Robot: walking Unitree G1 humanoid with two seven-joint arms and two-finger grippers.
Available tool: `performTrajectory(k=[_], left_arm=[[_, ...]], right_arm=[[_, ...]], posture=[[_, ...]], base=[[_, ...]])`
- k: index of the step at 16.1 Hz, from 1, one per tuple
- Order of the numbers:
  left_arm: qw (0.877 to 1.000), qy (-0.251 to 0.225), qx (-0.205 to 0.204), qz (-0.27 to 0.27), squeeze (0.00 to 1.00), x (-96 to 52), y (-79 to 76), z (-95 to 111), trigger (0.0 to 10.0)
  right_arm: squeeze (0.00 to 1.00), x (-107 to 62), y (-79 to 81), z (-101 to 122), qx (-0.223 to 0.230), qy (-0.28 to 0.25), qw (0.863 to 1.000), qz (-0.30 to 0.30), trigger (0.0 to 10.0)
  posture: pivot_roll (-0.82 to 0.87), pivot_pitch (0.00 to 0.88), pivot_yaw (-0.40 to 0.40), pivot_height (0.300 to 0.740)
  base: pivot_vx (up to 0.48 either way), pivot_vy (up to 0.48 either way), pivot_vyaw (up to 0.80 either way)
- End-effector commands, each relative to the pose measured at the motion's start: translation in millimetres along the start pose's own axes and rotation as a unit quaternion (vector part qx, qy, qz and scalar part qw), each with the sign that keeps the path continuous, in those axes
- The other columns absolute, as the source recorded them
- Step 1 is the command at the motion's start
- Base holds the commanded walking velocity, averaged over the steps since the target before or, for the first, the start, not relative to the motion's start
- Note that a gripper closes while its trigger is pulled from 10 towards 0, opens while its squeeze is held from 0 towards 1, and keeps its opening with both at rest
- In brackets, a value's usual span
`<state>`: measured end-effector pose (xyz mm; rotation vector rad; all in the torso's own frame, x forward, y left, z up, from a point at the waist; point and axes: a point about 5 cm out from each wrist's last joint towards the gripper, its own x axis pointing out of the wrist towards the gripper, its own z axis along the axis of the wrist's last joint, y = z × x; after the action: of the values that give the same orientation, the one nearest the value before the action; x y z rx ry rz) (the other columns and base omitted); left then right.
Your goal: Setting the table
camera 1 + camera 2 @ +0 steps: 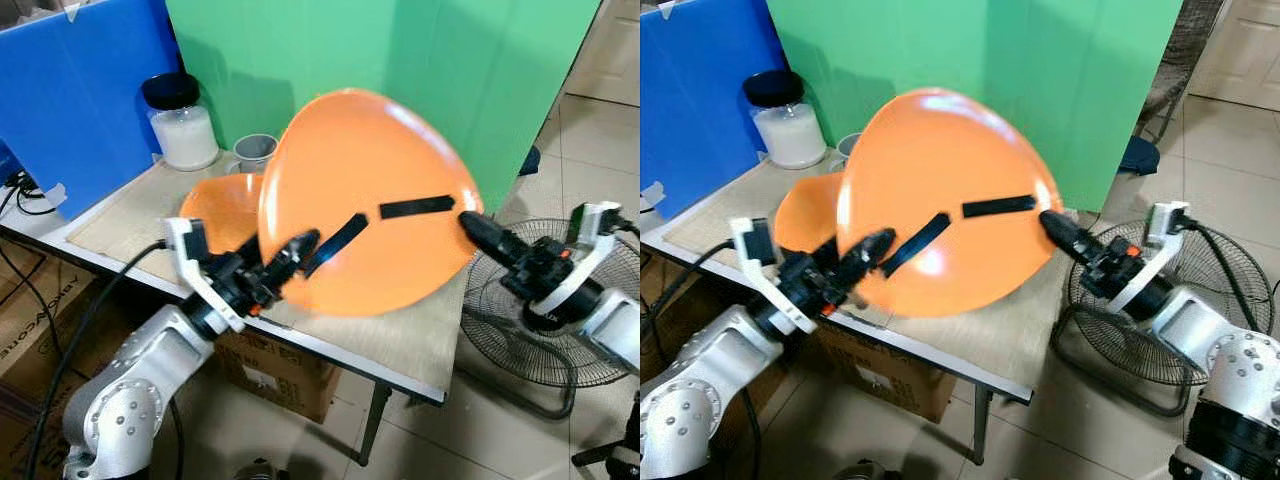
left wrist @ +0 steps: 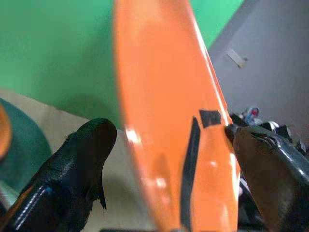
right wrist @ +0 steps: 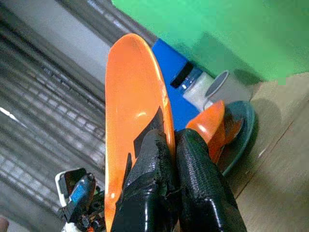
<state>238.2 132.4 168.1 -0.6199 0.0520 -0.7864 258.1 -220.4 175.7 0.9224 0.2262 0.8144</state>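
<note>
A pale wood-topped table [image 1: 400,335] stands before a green panel [image 1: 450,60] at the far side and a blue corrugated panel [image 1: 80,100] at the far left. Under the table sit brown cardboard boxes [image 1: 275,370], and on the tiled floor to the right stands a black wire floor fan [image 1: 520,330].

Held upright above the table's near edge is a large round orange plastic plate [image 1: 370,190] with two black tape strips across its face. The left claw [image 1: 300,245] is open around the plate's lower left rim, one finger to each side of the rim, the jaws spread much wider than the plate is thick. The right claw [image 1: 472,226] pinches the plate's right rim, its two black fingers [image 3: 193,169] pressed nearly together on the thin edge.

Behind the raised plate, a second orange plate [image 1: 220,205] leans tilted inside a dark green round dish [image 3: 244,130] on the table. At the far left of the table stands a clear glass jar with a black lid and white contents [image 1: 182,122]; just right of it is a small grey cup [image 1: 255,152].
</note>
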Motion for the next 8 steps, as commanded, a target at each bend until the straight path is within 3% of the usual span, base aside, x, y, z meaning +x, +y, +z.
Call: performTrajectory(k=[1, 2, 4, 5, 6, 8], left_arm=[[1.0, -0.001, 0.008, -0.002, 0.0, 0.5, -0.1, 3.1, 10.0], [1.0, -0.006, 0.01, 0.002, 0.0, 0.7, 0.8, 4.1, 8.2], [1.0, -0.009, 0.008, -0.001, 0.0, 1.3, -0.1, 6.0, 2.5], [1.0, -0.008, 0.01, -0.005, 0.0, 1.4, -2.2, 6.4, 2.9], [1.0, 0.0, 0.023, -0.004, 0.0, 1.0, -4.1, 6.0, 10.0], [0.999, 0.002, 0.034, 0.002, 0.0, -2.3, -6.9, 6.5, 10.0]], right_arm=[[0.0, 3.7, 14.3, 4.8, -0.02, -0.003, 0.999, 0.045, 0.0], [0.0, 4.5, 15.8, 3.6, -0.021, 0.001, 0.999, 0.05, 0.0], [0.0, 5.0, 14.8, 1.4, -0.021, 0.004, 0.999, 0.05, 0.0], [0.0, 5.3, 13.6, 0.8, -0.02, 0.003, 0.999, 0.047, 0.0], [0.0, 5.6, 10.4, 2.0, -0.021, -0.006, 0.999, 0.032, 0.0], [0.0, 5.2, 4.0, 3.7, -0.024, -0.023, 0.999, 0.001, 0.0]], posture=[[-0.02, 0.0, 0.037, 0.74], [-0.02, 0.0, 0.037, 0.74], [-0.02, 0.0, 0.036, 0.74], [-0.02, 0.0, 0.036, 0.74], [-0.02, 0.0, 0.036, 0.74], [-0.02, 0.0, 0.046, 0.74]], base=[[0.0, 0.0, 0.0], [0.0, 0.0, 0.0], [0.0, 0.0, 0.0], [0.0, 0.0, 0.0], [0.0, 0.0, 0.0], [0.0, 0.0, 0.0]])
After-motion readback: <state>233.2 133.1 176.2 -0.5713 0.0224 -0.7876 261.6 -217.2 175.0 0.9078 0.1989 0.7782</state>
